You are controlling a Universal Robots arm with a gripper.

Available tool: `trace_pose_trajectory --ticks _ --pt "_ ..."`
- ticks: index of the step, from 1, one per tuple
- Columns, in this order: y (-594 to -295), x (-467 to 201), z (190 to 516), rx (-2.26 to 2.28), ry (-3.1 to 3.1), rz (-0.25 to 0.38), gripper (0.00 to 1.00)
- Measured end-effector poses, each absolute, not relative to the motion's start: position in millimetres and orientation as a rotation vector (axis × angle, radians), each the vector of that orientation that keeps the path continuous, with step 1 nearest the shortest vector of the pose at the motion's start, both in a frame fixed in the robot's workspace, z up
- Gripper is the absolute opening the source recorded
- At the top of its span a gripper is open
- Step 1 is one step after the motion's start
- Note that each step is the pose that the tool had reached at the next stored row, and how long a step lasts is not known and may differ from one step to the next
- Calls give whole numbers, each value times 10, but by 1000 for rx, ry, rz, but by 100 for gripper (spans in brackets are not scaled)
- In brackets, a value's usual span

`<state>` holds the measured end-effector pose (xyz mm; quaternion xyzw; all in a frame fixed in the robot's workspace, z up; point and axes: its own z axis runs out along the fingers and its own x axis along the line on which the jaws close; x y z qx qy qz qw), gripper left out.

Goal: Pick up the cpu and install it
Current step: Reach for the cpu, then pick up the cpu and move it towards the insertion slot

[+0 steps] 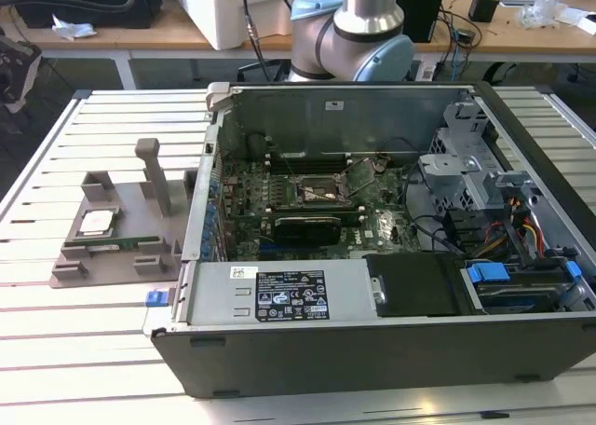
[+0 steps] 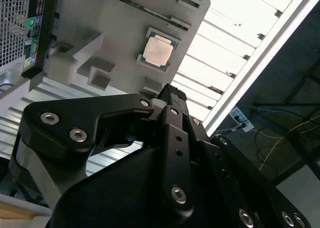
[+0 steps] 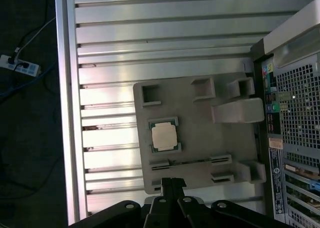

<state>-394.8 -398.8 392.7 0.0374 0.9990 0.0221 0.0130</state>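
The cpu [image 1: 96, 222] is a small square chip with a pale metal top. It lies flat in its recess on the grey holder block [image 1: 112, 262], on the slatted table at the exterior view's left. Both wrist views look down on the cpu [image 2: 158, 51] [image 3: 164, 136] from well above. My black gripper [image 3: 172, 184] [image 2: 168, 92] hangs high up, well away from the holder block and the chip. Its fingers are shut together with nothing between them. The open computer case [image 1: 372, 341] shows its motherboard and an empty socket [image 1: 321, 194].
A green memory stick [image 1: 116, 245] lies in a slot of the holder block, and an upright post [image 1: 154, 169] stands on it. The arm's base [image 1: 358, 24] rises behind the case. Cables and drive bays [image 1: 503, 229] crowd the case at the exterior view's right.
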Motion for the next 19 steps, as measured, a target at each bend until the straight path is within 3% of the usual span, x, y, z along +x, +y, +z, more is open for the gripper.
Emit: trace_pose_trajectory --ticks 19 --pt "-3988 -4197 3921 117 3113 69 11"
